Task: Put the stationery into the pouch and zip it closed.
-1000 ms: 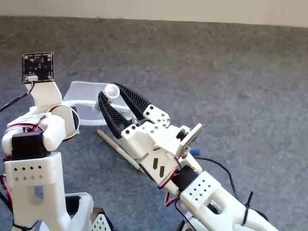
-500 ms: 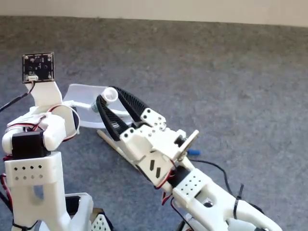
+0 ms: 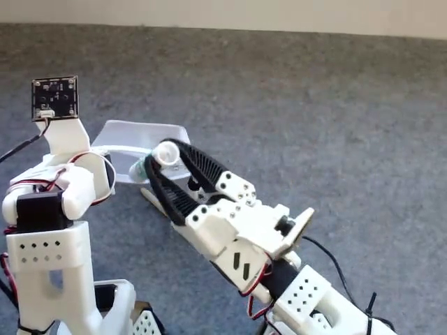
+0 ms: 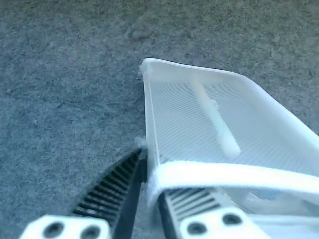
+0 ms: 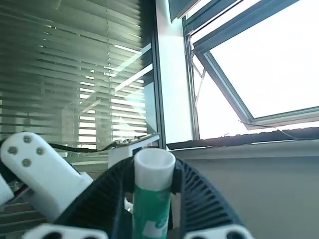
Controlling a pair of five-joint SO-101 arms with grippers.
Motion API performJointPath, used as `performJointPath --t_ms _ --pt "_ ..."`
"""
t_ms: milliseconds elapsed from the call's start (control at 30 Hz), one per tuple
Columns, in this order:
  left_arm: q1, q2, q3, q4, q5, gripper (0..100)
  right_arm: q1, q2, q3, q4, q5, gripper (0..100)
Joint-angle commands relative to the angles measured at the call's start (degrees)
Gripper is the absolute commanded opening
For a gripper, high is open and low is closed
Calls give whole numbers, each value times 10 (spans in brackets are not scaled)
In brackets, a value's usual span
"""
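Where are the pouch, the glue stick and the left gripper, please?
pouch [image 4: 199, 114], left wrist view, mesh wall
glue stick [image 5: 152, 204], right wrist view, green body
left gripper [image 4: 147, 162], left wrist view, between its fingertips

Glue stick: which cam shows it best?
Right wrist view: the glue stick stands close up between the fingers of the right tool, white cap and green body plain. High view catches its cap end; left wrist view faces the pouch.

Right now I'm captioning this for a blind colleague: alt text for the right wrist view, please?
The right end effector is shut on a green glue stick with a white cap. Behind it are slatted blinds and a bright, tilted-open window.
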Motion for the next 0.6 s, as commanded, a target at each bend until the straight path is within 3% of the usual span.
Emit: performJointPath --t_ms 0,567 --pt "2 -15 -15 -4 -2 9 -8 0 -7 11 4 5" --pt "2 -15 -12 -3 -2 9 45 254 -12 -195 3 5"
